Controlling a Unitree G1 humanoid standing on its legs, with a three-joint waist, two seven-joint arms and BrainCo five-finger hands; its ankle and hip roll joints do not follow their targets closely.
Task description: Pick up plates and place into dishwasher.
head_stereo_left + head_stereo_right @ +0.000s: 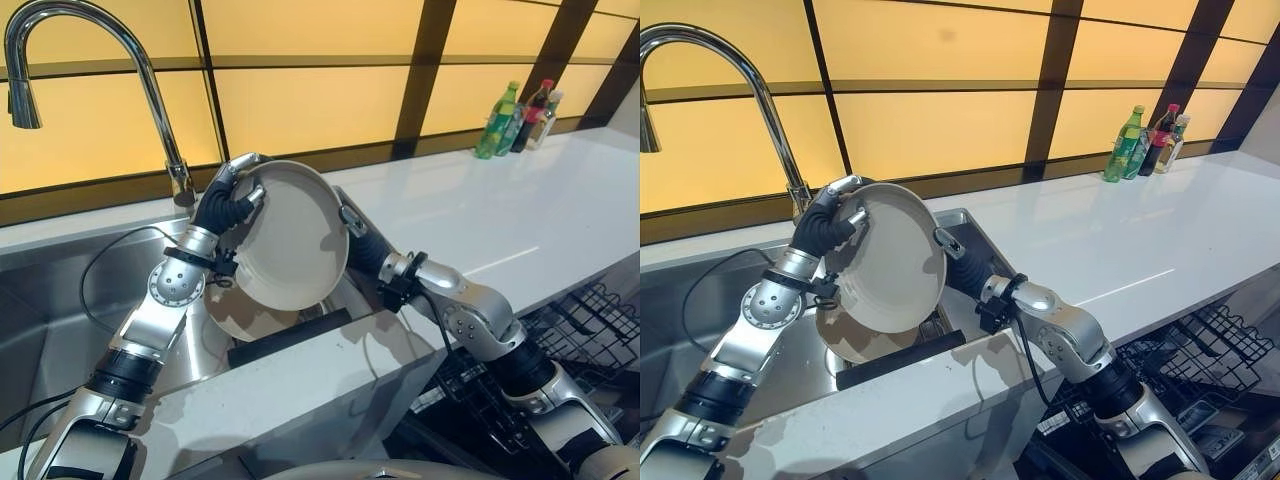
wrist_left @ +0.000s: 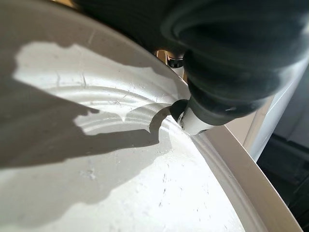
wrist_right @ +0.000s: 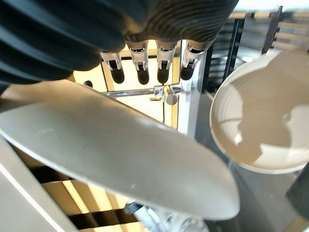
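Round cream ceramic plate (image 1: 290, 235), raised and tilted near-vertical over the steel sink (image 1: 60, 320), centre-left of the head views. Left hand (image 1: 232, 200) clamped on its upper-left rim: thumb over the inner face, as the left wrist view confirms, fingers wrapped behind. Right hand (image 1: 352, 222) meets the plate's right edge. In the right wrist view its fingers (image 3: 143, 72) hang straight beside the rim, not curled round it. Whether the hand truly holds is unclear.

Second cream plate (image 1: 865, 340) lies in the sink bowl below the raised one, partly hidden behind it, beside a dark rectangular strip (image 1: 290, 338) at the sink's front edge.

Progress, as I judge it: early. One plate lifted, not yet carried across; one waits in the sink. Black wire dishwasher rack (image 1: 590, 325) stands open at lower right, below the white desk (image 1: 500, 215). No plate visible in the part that shows. Remaining: swing the lifted plate right, lower it into the rack, return for the other.

Count: two plates, one curved chrome tap (image 1: 120, 60) at upper left, four bottles (image 1: 520, 118) clustered at the desk's far upper right, one green, the others darker or pale.
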